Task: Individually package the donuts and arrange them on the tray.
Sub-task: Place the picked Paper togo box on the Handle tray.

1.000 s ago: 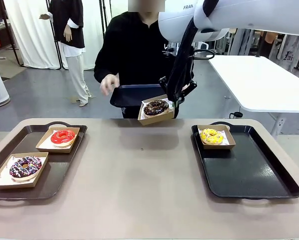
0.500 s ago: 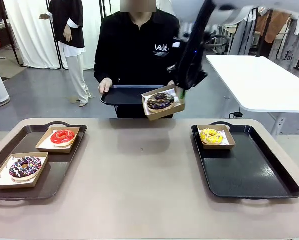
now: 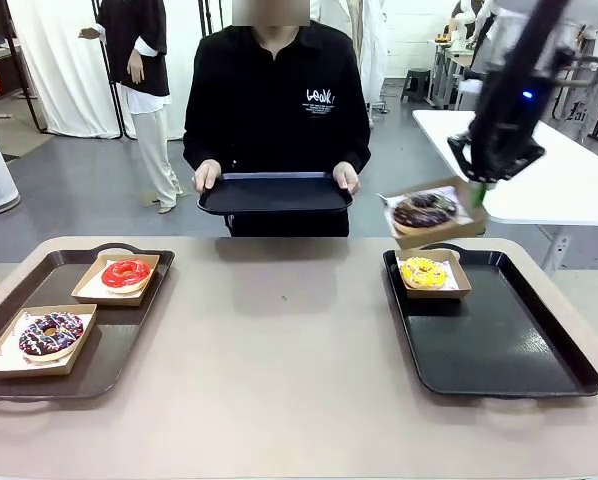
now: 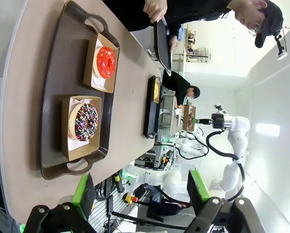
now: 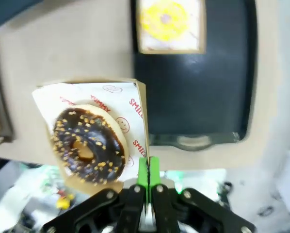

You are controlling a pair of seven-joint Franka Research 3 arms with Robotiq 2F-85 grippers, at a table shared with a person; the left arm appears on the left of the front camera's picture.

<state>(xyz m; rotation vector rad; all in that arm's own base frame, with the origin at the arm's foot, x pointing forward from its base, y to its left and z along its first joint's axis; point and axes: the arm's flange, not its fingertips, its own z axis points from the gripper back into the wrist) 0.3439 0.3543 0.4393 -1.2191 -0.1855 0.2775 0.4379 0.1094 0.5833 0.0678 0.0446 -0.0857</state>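
My right gripper (image 3: 476, 190) is shut on the edge of a cardboard box (image 3: 449, 232) that carries the chocolate donut (image 3: 424, 210), held in the air above the far left corner of the black tray (image 3: 499, 340). In the right wrist view the green pads (image 5: 148, 171) pinch the box wall beside the chocolate donut (image 5: 89, 144). The yellow donut (image 3: 423, 272) sits boxed at the black tray's far left. The red donut (image 3: 126, 273) and purple donut (image 3: 50, 334) lie boxed on the brown tray (image 3: 119, 345). My left gripper (image 4: 141, 194) is held open, off to the side of the brown tray (image 4: 53, 97).
A person stands at the far side holding a dark tray (image 3: 274, 192) level with both hands. A white table (image 3: 539, 160) stands behind at the right. Bare tabletop (image 3: 279, 340) stretches between the two trays.
My right gripper has carried the boxed chocolate donut rightward, from in front of the person to above the black tray's far corner. The person now holds the dark tray with both hands.
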